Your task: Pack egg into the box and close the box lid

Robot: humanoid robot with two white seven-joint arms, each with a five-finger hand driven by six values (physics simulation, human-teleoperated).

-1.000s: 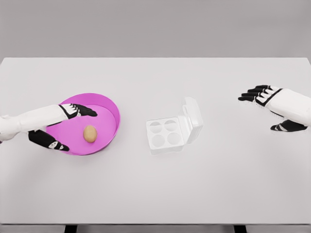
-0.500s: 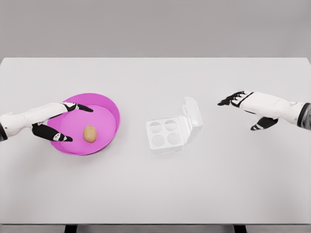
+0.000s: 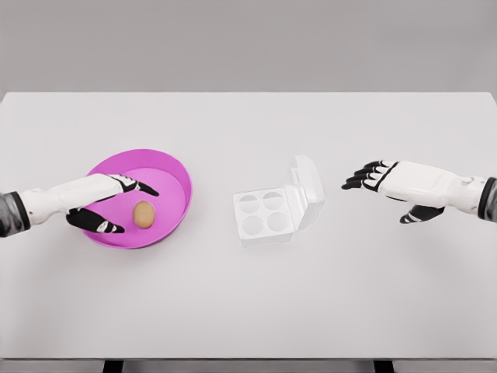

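My left hand point(image 3: 105, 206) reaches into the pink bowl point(image 3: 175, 175), fingers point(image 3: 144, 187) released and spread on either side of the egg point(image 3: 143, 214), close to it but holding nothing. The egg lies in the bowl on the desk point(image 3: 248, 303). My right hand point(image 3: 392, 183) hovers right of the box point(image 3: 276, 206), fingers relaxed and empty. The box's lid point(image 3: 309, 186) stands raised, its four cups bare.

Bright, even, sharp render with faint shadows.
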